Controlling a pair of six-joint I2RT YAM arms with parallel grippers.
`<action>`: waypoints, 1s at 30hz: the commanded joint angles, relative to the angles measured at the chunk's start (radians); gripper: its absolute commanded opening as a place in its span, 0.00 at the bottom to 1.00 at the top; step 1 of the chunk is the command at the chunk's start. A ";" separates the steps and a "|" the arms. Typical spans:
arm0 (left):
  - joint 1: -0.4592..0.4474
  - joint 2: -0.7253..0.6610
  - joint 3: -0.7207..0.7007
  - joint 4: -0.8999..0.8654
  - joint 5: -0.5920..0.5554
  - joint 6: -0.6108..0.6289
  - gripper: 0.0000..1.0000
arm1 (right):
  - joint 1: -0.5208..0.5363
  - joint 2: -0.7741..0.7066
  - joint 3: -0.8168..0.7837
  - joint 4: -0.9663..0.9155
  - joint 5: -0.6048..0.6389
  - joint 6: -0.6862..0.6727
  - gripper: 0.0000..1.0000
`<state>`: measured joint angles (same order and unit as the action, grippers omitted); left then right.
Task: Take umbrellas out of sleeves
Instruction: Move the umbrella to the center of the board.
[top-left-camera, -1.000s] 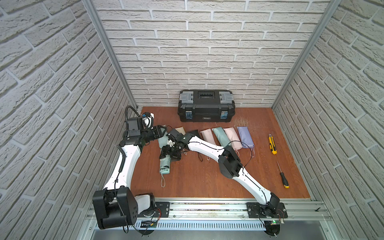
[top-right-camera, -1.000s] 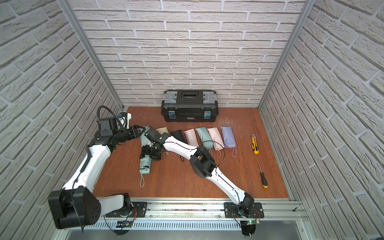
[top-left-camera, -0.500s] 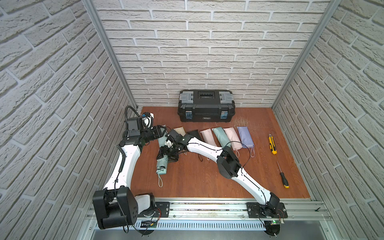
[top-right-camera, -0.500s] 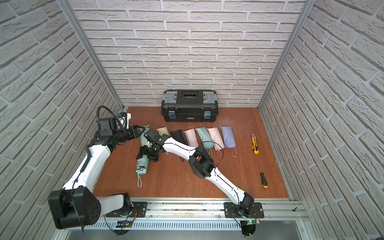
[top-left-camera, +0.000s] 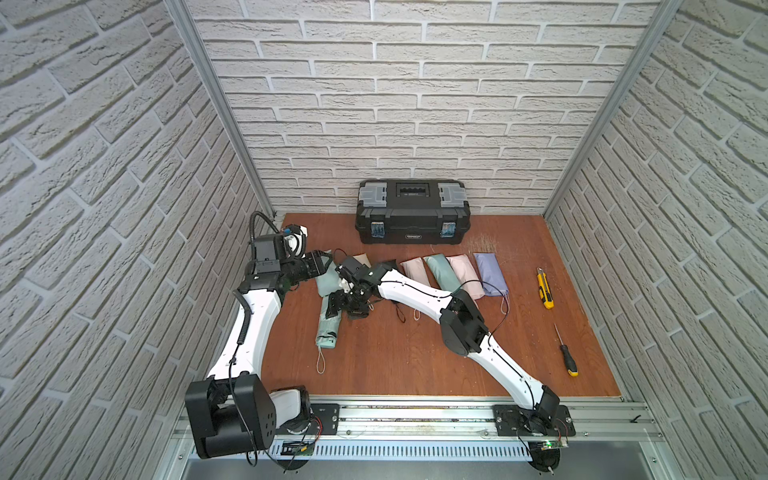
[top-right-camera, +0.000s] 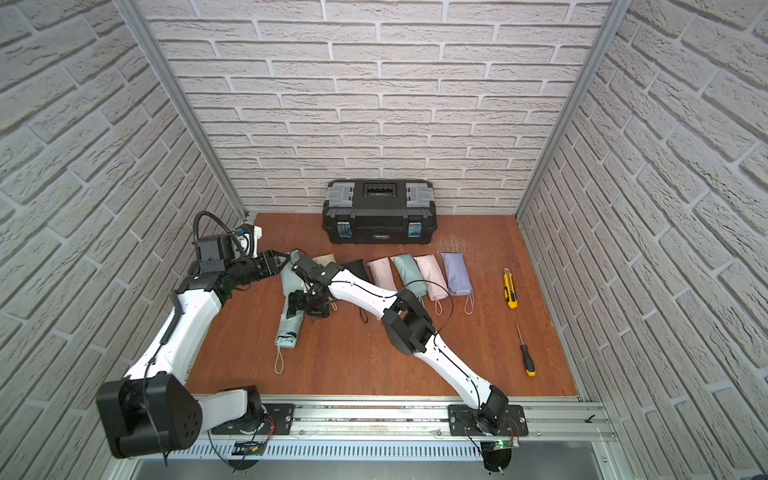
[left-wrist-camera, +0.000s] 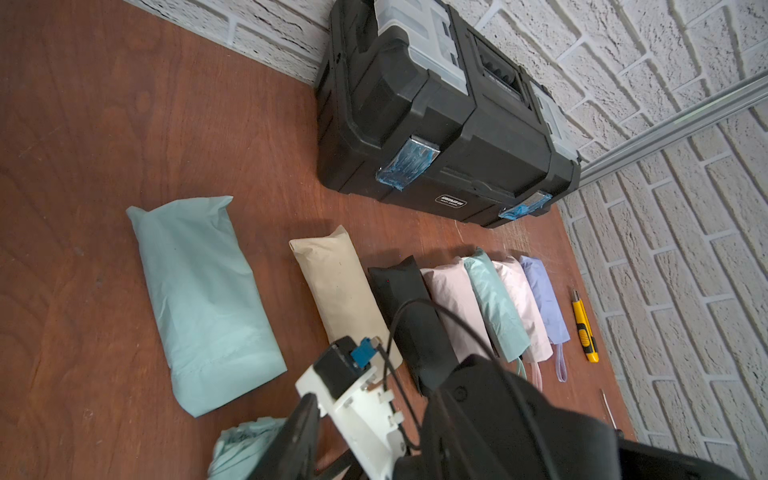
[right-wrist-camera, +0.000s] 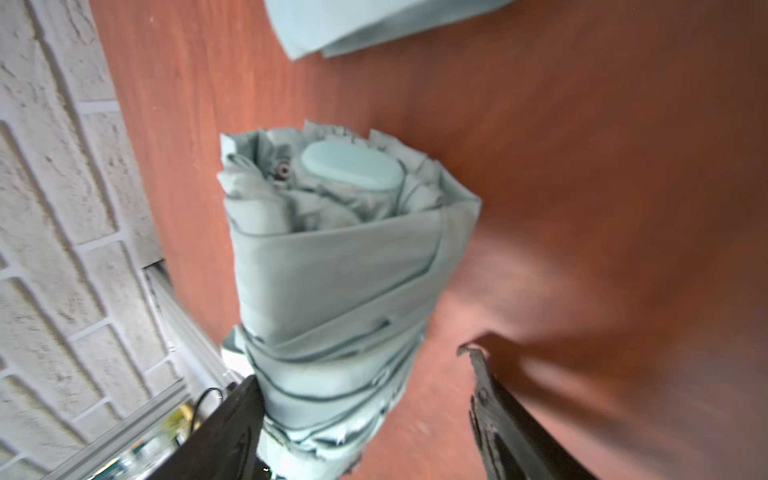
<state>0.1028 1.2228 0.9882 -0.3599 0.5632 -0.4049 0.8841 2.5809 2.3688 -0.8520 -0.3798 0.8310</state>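
A bare mint umbrella (top-left-camera: 326, 332) (top-right-camera: 289, 330) lies on the wooden table, its wrist loop toward the front. My right gripper (top-left-camera: 336, 305) (right-wrist-camera: 361, 370) stands open astride its upper part. One finger touches the fabric; the other stands clear. The empty mint sleeve (top-left-camera: 326, 280) (left-wrist-camera: 199, 299) lies flat just behind it. My left gripper (top-left-camera: 326, 264) hovers at the sleeve's far end, jaws partly apart and holding nothing. To the right, the cream (top-left-camera: 361, 259), black (top-left-camera: 388, 266), pink (top-left-camera: 413, 270), mint (top-left-camera: 440, 274), pink (top-left-camera: 467, 276) and lavender (top-left-camera: 490, 274) sleeves are still plump with umbrellas.
A black toolbox (top-left-camera: 411, 216) stands against the back wall. A yellow utility knife (top-left-camera: 544, 289) and a screwdriver (top-left-camera: 565, 353) lie at the right. Brick walls close in both sides, and the left arm works close to the left wall.
My right gripper has shifted slightly right, over the mint umbrella, which has been nudged a little. The left arm and the sleeve have stayed put.
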 joint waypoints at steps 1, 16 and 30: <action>0.008 -0.003 0.001 0.025 0.011 -0.001 0.47 | -0.028 -0.114 -0.034 -0.101 0.177 -0.110 0.78; 0.009 0.001 0.001 0.026 0.011 -0.002 0.47 | -0.036 -0.120 -0.012 -0.236 0.436 -0.284 0.65; 0.009 0.000 0.000 0.028 0.014 -0.003 0.47 | 0.027 -0.004 0.121 -0.215 0.390 -0.253 0.48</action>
<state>0.1047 1.2232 0.9882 -0.3599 0.5640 -0.4053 0.9028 2.5488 2.4542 -1.0740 0.0067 0.5655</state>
